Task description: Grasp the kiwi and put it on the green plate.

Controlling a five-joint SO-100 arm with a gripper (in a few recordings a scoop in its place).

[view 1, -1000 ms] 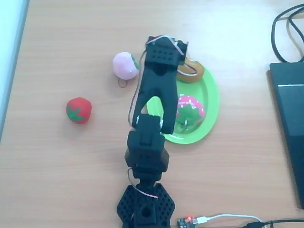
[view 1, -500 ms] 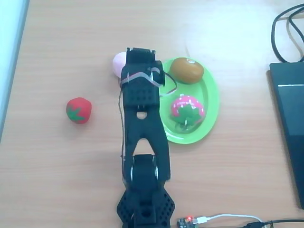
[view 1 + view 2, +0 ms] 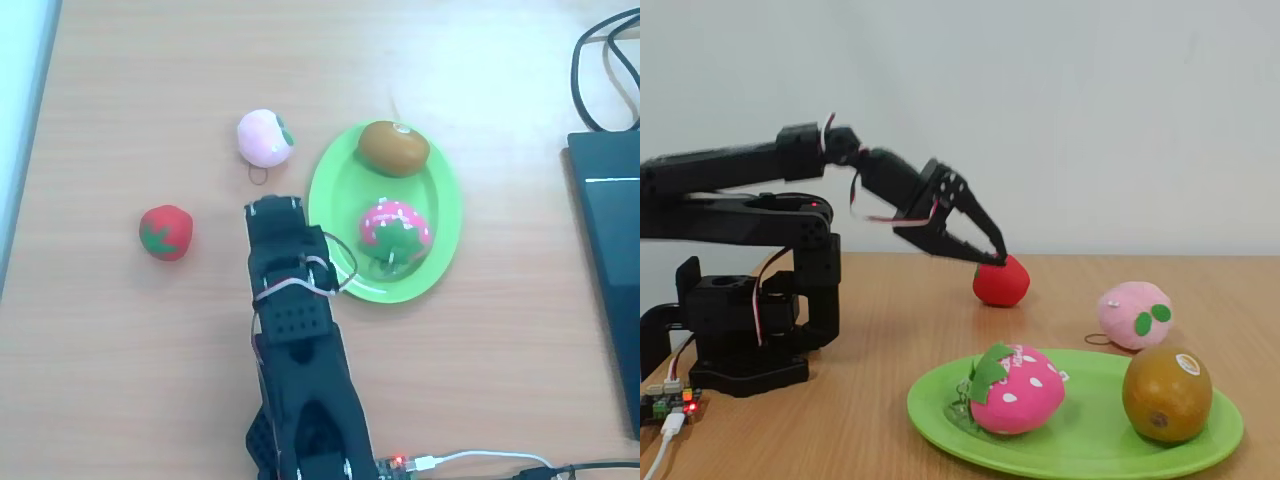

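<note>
The brown-olive kiwi point(image 3: 394, 148) lies on the far end of the green plate point(image 3: 340, 180), white spot up, with nothing touching it. In the side view the kiwi point(image 3: 1167, 393) sits at the right end of the plate point(image 3: 1090, 450). My gripper point(image 3: 272, 206) is drawn back, left of the plate and well clear of the kiwi. From the side the gripper point(image 3: 990, 257) hangs above the table, its fingertips meeting, with nothing held.
A pink strawberry toy point(image 3: 395, 228) also lies on the plate. A pale pink peach point(image 3: 264, 137) and a red tomato point(image 3: 165, 232) rest on the table to the left. A dark device point(image 3: 605, 250) and cables point(image 3: 600, 60) occupy the right edge.
The arm has pulled back from the plate's far end toward its base. The kiwi, partly covered by the gripper a second ago, now lies uncovered on the plate.
</note>
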